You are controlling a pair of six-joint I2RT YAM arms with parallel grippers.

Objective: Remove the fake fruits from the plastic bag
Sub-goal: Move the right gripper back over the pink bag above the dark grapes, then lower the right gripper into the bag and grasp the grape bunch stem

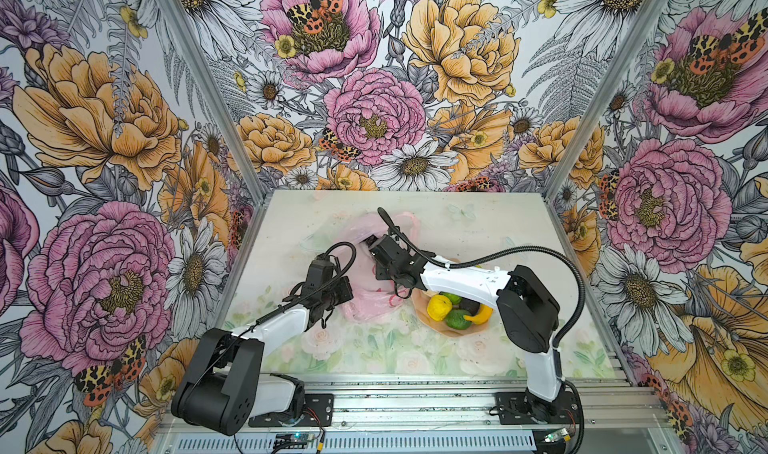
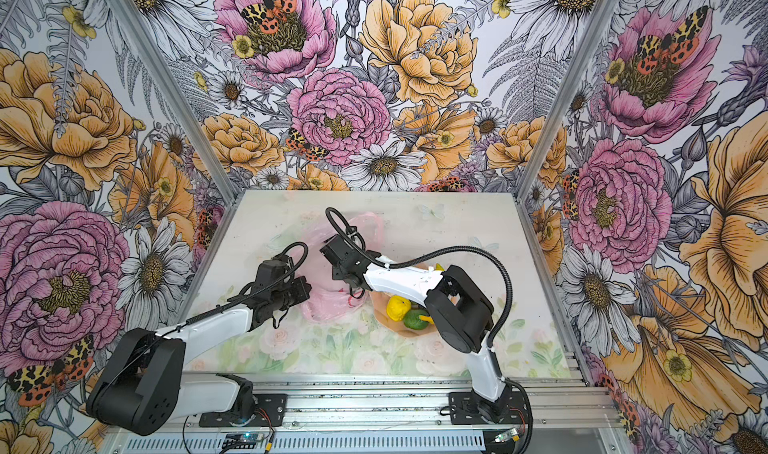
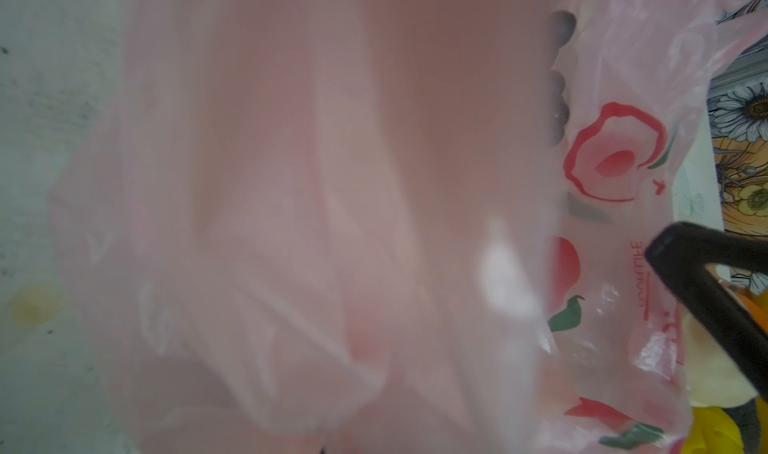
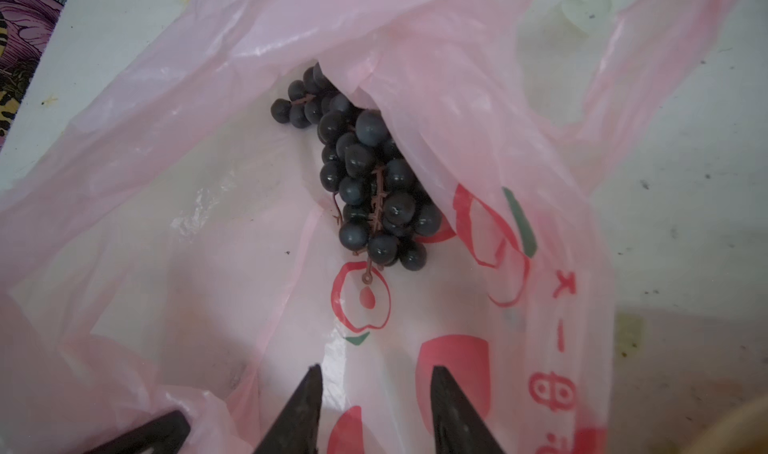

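Pink film of the plastic bag point(image 3: 332, 182) fills the left wrist view and hides the left pincer point(image 1: 345, 293). That pincer is clenched, seemingly on a fold that props the bag's mouth wide. Opposite it, the right pincer point(image 4: 376, 373) is released, tips apart and empty, hovering inside the mouth just short of the grape bunch point(image 4: 370, 182). The bunch is the one fruit in sight in the bag. It rests on the lower film over the counter point(image 1: 478, 231), its far side tucked under a drooping fold. Other fake fruits point(image 1: 439, 307) sit on the peach plate point(image 1: 428, 325) beside the bag.

Likely faults:
- The tips nip film along with the grapes and drag the bag.
- Round berries squirt free.
- The propped fold slips and the mouth collapses.
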